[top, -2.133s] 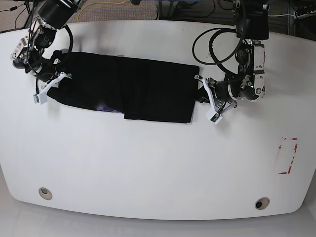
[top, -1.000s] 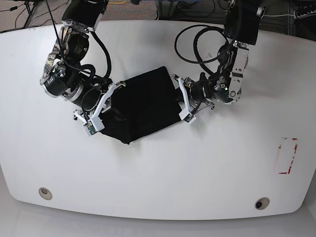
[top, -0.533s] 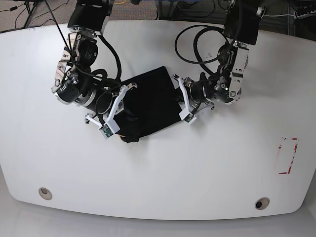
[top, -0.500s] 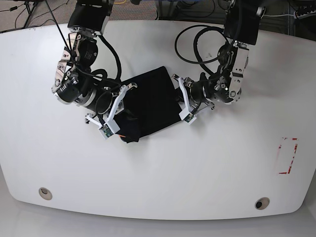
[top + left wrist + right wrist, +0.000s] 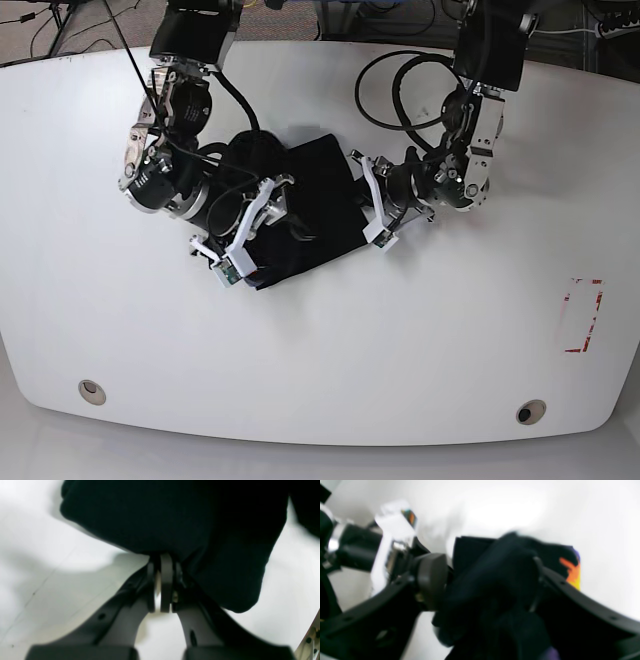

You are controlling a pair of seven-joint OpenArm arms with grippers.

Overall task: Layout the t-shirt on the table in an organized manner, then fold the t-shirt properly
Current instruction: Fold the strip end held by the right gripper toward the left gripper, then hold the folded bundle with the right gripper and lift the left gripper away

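Note:
The black t-shirt (image 5: 318, 205) lies bunched and folded in the middle of the white table (image 5: 400, 340). My right gripper (image 5: 252, 238), on the base view's left, is opening around a thick bundle of the shirt (image 5: 492, 585). An orange and purple bit of the print (image 5: 572, 573) shows beside it. My left gripper (image 5: 368, 208), on the base view's right, is shut on the shirt's other edge. In the left wrist view its fingertips (image 5: 163, 562) are pressed together at the black cloth (image 5: 175, 517). The two grippers stand close, the shirt between them.
A red-and-white tape mark (image 5: 583, 315) is at the right. Two grommet holes (image 5: 92, 390) (image 5: 530, 411) sit near the front edge. Black cables (image 5: 405, 90) loop over the table behind the left arm.
My right gripper has carried its end of the shirt rightward toward the left gripper, so the long spread strip is now a short folded bundle. The left arm has hardly moved in the last second.

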